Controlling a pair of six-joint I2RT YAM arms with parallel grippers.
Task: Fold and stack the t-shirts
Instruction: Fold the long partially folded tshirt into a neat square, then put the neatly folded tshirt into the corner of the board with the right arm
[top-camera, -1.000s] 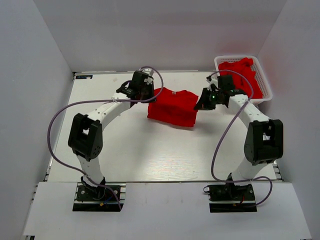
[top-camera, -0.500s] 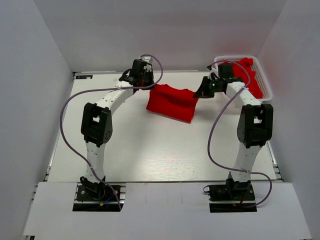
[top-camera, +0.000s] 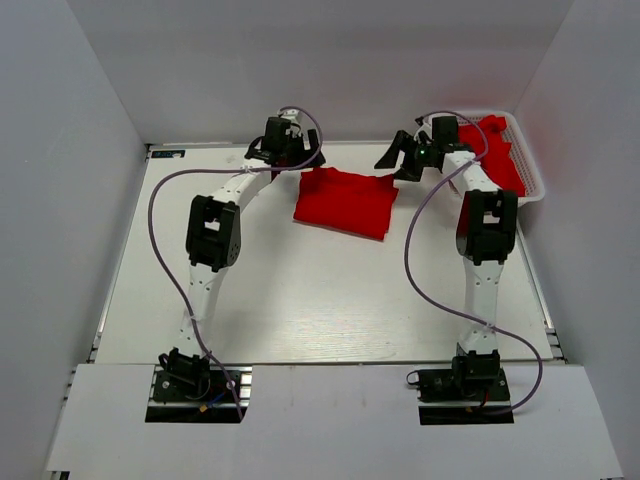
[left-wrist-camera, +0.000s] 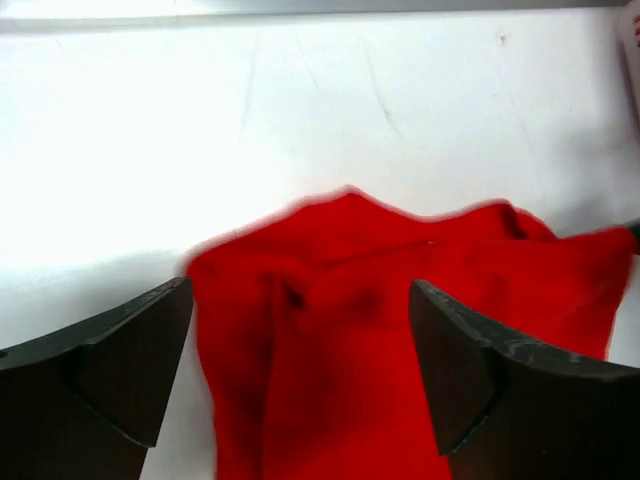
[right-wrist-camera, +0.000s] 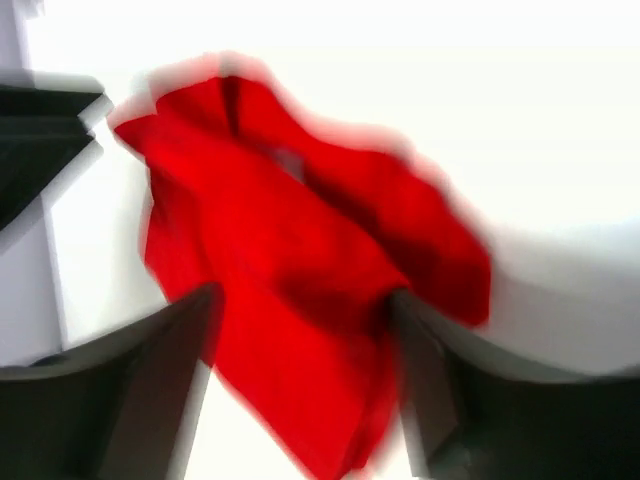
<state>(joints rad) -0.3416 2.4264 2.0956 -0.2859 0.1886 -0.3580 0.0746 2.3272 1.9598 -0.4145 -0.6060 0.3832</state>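
Both jaws drew back from one folded t-shirt (top-camera: 345, 203).

A white mesh basket (top-camera: 534, 165) sits in the upper right of the frame, at the white counter's (top-camera: 300, 300) far corner. Pale grey walls (top-camera: 320, 60) enclose the counter.
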